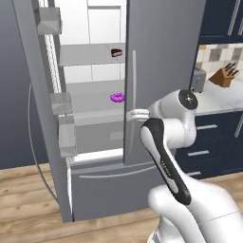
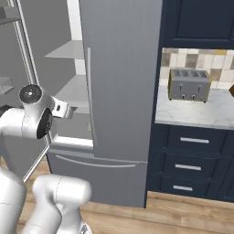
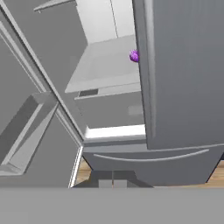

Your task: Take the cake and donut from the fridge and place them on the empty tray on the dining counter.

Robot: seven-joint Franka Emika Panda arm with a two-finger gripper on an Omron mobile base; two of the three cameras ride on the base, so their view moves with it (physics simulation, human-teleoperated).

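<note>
Standing here, I see the fridge [image 1: 161, 57] with its left door [image 1: 33, 95] swung wide open and the right door shut, so only the left half of the white interior shows. Furthest left are the grey door bins [image 1: 66, 135] on the open door. Moving right, the cake [image 1: 116, 52] sits on the upper shelf, close to the edge of the closed right door, and one shelf below it the donut [image 1: 117, 97] lies flat, also tucked near that door edge; in the hand view the donut [image 3: 134, 56] peeks out beside the door. Further right, the gripper [image 3: 112, 183] hangs at about mid-height in front of the fridge, its fingers pressed together with nothing between them, well apart from both pastries. Beyond the fridge, a toaster [image 2: 189, 84] stands on the side counter [image 2: 196, 114], with a knife block [image 1: 224, 75] further along. Both treats look light and soft, I would say, so neither needs much squeeze. The donut's icing is likely slick and easily marred; pinching across the ring's outer sides from above seems safest. The cake slice is probably crumbly, and I would take it by its two flat sides, gently, reaching in from the left to clear the closed door.
</note>
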